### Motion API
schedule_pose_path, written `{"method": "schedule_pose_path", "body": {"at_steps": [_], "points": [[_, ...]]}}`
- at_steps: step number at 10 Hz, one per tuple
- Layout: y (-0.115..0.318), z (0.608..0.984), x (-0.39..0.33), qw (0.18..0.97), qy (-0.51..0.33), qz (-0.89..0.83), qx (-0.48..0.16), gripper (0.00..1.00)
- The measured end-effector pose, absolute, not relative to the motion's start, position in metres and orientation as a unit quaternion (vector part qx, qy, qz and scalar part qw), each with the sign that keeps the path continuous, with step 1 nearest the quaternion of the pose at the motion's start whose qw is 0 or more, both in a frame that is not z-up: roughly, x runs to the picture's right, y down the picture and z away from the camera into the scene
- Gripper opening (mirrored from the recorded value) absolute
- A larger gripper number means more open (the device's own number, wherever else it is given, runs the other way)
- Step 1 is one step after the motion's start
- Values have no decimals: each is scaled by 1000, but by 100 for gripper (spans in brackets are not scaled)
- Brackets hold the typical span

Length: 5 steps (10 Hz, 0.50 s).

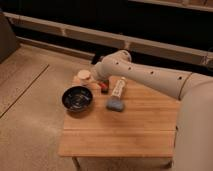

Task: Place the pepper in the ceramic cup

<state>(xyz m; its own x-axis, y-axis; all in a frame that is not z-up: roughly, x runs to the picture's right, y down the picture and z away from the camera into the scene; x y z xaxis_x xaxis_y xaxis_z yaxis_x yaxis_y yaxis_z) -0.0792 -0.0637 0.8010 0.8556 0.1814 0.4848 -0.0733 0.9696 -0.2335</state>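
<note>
One placement pending: pepper [104, 87] into ceramic cup [84, 76].
Gripper [102, 82] is raised, close to the pepper and the cup; its state cannot be told.

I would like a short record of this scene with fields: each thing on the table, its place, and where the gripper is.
table: wooden, light brown
ceramic cup: back left corner, opening upward
dark bowl: left side, in front of the cup
pepper: right of the cup, at the gripper, outside the cup
blue-grey pad: right of the bowl
whitish long object: lying behind the pad
gripper: raised above the table, between the cup and the whitish long object
task state: pepper not yet in the cup
</note>
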Motion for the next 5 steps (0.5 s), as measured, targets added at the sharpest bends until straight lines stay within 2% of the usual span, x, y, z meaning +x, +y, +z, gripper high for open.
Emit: {"method": "schedule_pose_path", "body": {"at_steps": [2,5], "points": [[-88,805,-89,949,-293,78,-80,0],[-152,827,-97,916,-384,118,-22,0]]}}
